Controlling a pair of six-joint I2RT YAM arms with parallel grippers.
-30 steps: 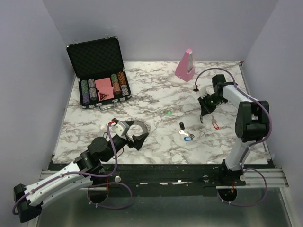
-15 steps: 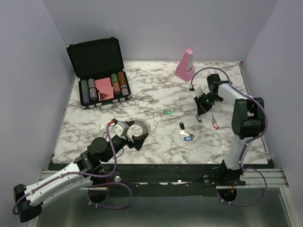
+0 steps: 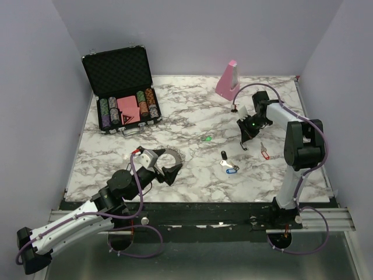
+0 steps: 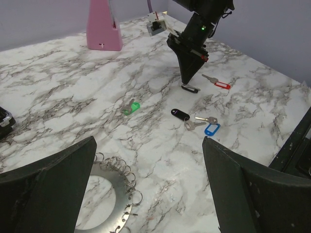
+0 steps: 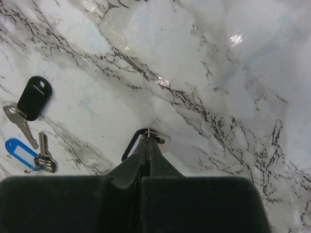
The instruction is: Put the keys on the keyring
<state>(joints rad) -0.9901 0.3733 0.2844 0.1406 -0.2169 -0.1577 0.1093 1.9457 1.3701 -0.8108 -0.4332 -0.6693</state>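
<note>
— Right hand (image 3: 243,143) is doing what, exactly?
— It is pressing its fingers tight together, tips pointing down onto a black-tagged key (image 4: 190,88) lying on the desk (image 3: 192,111); whether it is actually pinching that key, no view is showing.
— And the left hand (image 3: 170,168)?
— It is hovering spread wide, gripping nothing, high above the keyring (image 4: 121,191), which is lying flat near the desk's front edge.
— Where are the other keys sitting?
— They are lying loose on the marble, well apart from the keyring: the green key (image 3: 207,139) mid-desk, a second black-tagged key (image 3: 224,154) and the blue-tagged key (image 3: 232,170) just beside each other, the red-tagged key (image 3: 266,154) near the right hand, on its right.
</note>
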